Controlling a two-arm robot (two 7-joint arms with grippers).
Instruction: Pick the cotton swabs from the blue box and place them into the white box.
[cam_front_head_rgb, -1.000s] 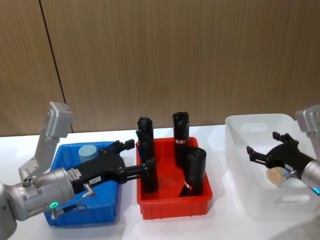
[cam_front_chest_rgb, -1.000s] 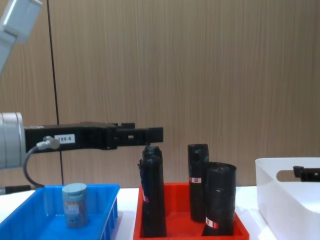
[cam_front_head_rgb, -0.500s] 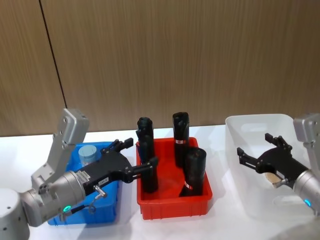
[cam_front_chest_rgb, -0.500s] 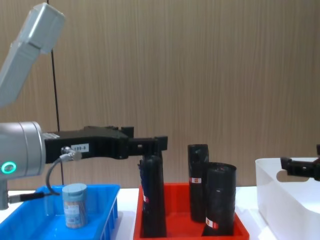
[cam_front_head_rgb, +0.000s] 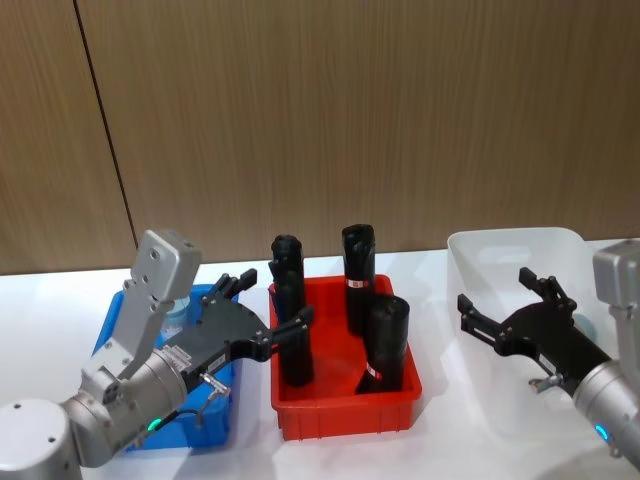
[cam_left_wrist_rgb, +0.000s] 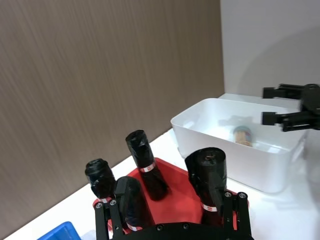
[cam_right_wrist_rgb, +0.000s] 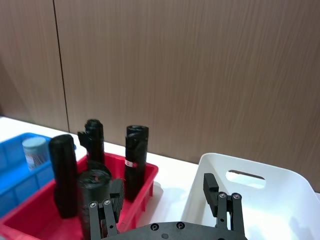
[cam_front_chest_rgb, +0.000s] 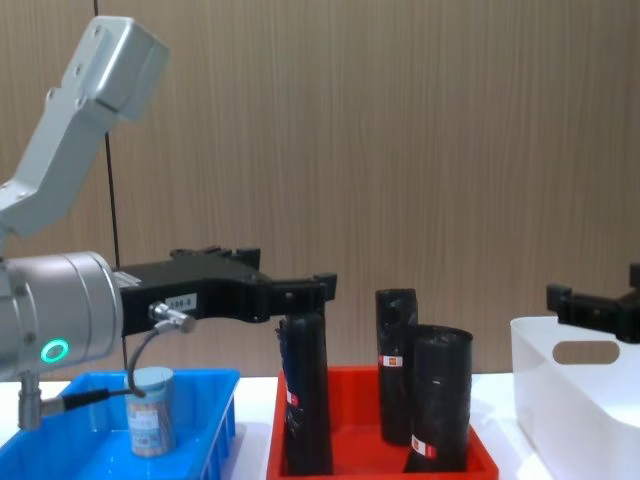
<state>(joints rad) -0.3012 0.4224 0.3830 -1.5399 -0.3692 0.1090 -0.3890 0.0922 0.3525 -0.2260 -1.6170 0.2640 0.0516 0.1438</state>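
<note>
One cotton swabs jar (cam_front_chest_rgb: 150, 410) with a pale lid stands upright in the blue box (cam_front_chest_rgb: 218, 420); the right wrist view shows the jar (cam_right_wrist_rgb: 34, 152) in the blue box (cam_right_wrist_rgb: 10, 167) too. Another cotton swabs jar (cam_left_wrist_rgb: 243, 135) lies on its side in the white box (cam_left_wrist_rgb: 215, 122). My left gripper (cam_front_head_rgb: 266, 304) hangs open and empty above the blue box's right edge, beside the nearest black roll. My right gripper (cam_front_head_rgb: 505, 296) is open and empty, raised at the near left of the white box (cam_front_head_rgb: 500, 248).
A red tray (cam_front_head_rgb: 345, 410) holding four tall black rolls (cam_front_head_rgb: 383, 340) sits between the two boxes. A wooden wall stands behind the white table. The left arm's grey link (cam_front_chest_rgb: 85, 100) rises over the blue box.
My right gripper has lifted out of the white box and drawn back towards me, leaving the jar lying inside. My left arm has also pulled back and its grey link has swung upright.
</note>
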